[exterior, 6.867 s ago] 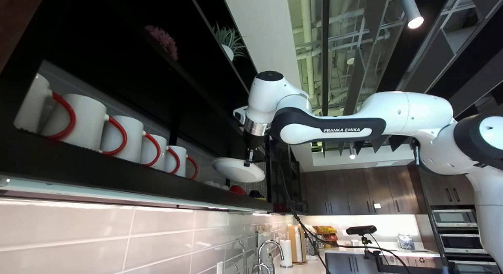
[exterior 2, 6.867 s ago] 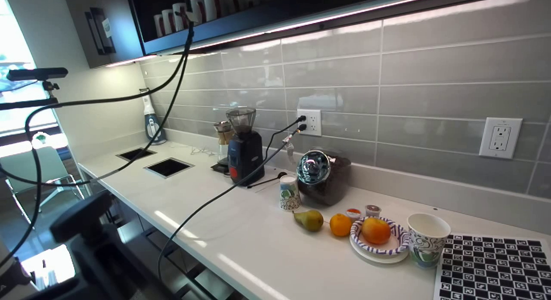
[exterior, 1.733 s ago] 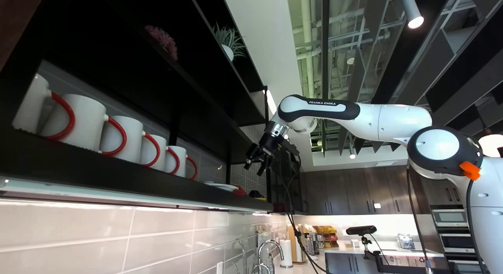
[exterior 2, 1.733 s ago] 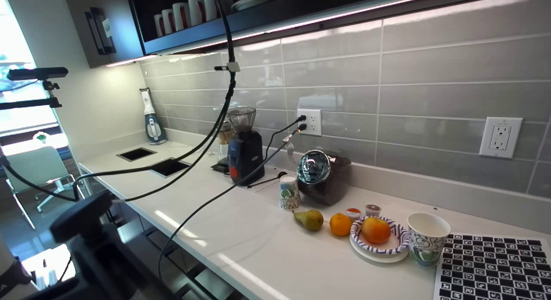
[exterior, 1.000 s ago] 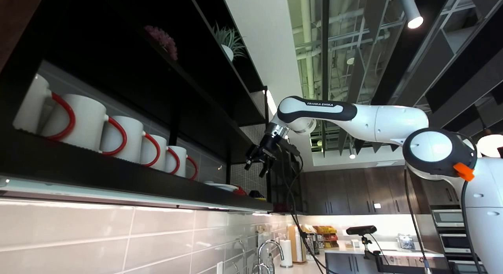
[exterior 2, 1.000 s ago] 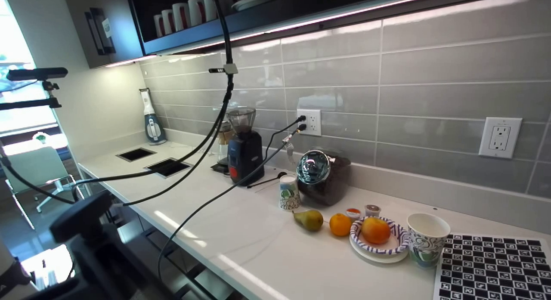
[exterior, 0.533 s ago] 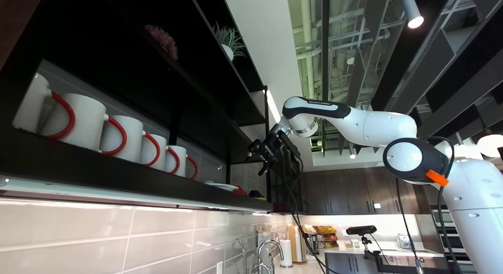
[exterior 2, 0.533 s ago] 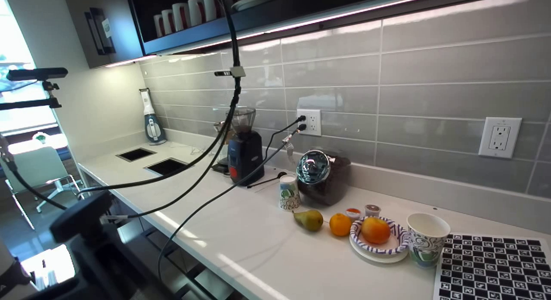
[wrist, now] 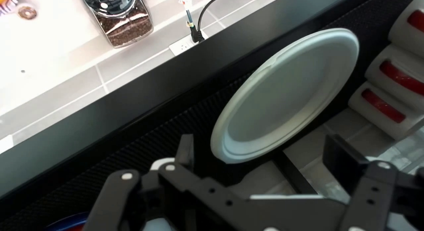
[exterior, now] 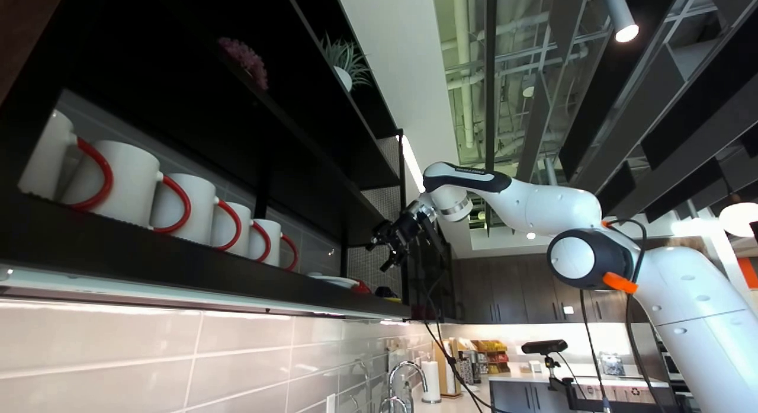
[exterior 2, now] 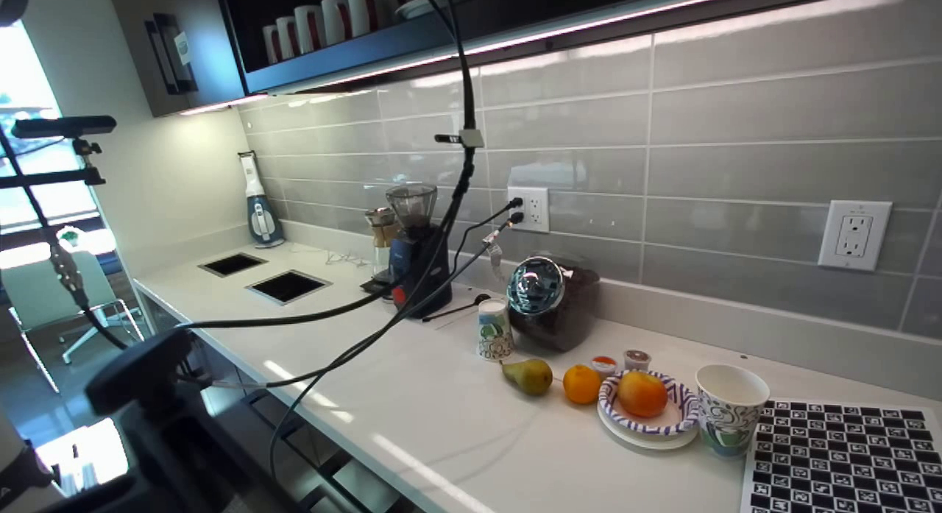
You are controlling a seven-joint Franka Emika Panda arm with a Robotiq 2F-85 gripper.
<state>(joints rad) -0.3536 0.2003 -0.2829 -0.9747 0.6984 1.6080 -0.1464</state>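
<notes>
- Two black fingers [wrist: 185,154] of the gripper [wrist: 263,154] are spread wide, with nothing held between them.
- The white plate [wrist: 285,95], pinched in mid-air some seconds ago, is now borne by the lower shelf [exterior: 177,271]; by judgement, it no longer needs to be gripped.
- Near the plate's far end, white mugs with red handles [exterior: 127,182] are lined up; whether they are touched cannot be told.
- Upward room is bounded by the upper shelf [exterior: 320,164]; the plate is set just behind the front edge [wrist: 139,88], and open air is left on the room side.
</notes>
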